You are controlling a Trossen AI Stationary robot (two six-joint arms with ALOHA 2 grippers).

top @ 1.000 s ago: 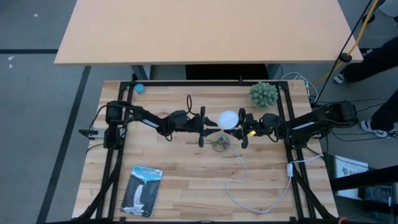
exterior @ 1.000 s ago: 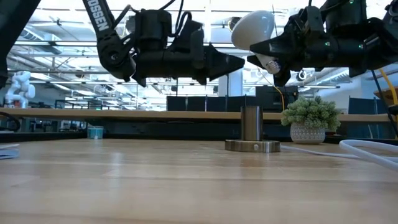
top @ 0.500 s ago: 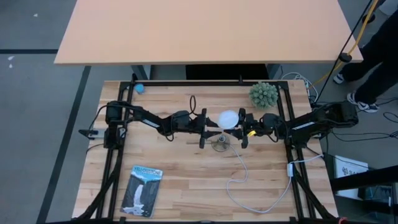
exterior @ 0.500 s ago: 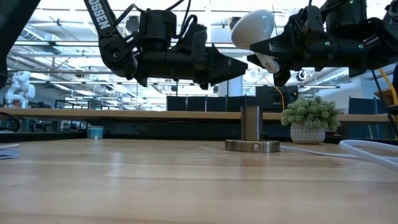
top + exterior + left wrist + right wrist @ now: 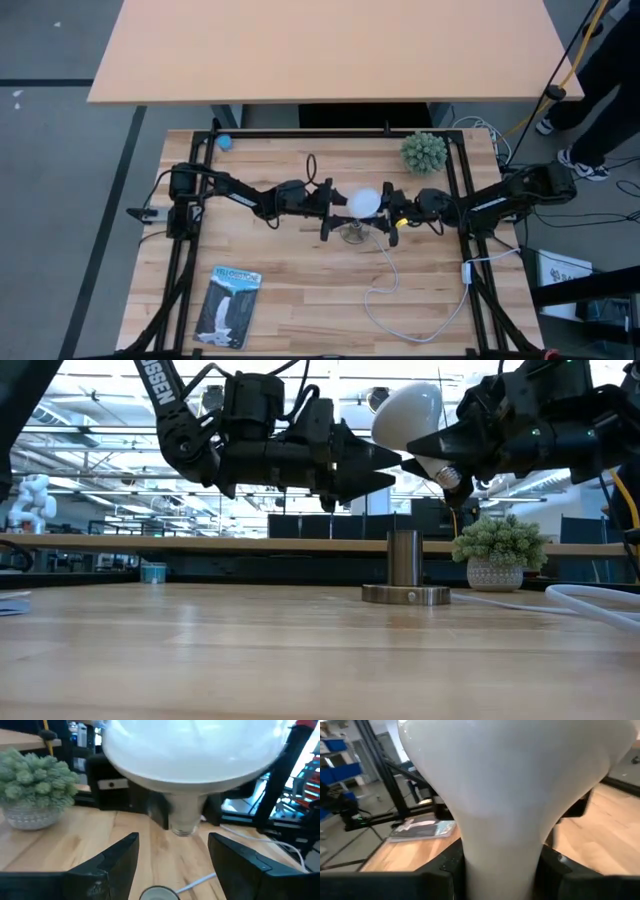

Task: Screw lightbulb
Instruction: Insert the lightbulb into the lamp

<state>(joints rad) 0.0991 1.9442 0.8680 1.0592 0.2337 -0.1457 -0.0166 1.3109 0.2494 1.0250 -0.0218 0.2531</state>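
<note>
The lightbulb [image 5: 408, 412] hung tilted in the air just above the socket [image 5: 405, 573], clamped at its neck by the right gripper [image 5: 391, 212]. Beside it, the left gripper [image 5: 331, 209] stood spread wide, empty, fingertips near the globe.

Lightbulb [image 5: 364, 200] held above the surface [image 5: 300, 290], over the socket [image 5: 353, 233] at centre. Left gripper [image 5: 338, 207] just left of it, right gripper [image 5: 386, 210] at its right. Plant [image 5: 424, 152] behind, toward the right rear corner. Yellowstone book [image 5: 228, 305] front left. Cord [image 5: 385, 285] trails from socket toward front right.
</note>
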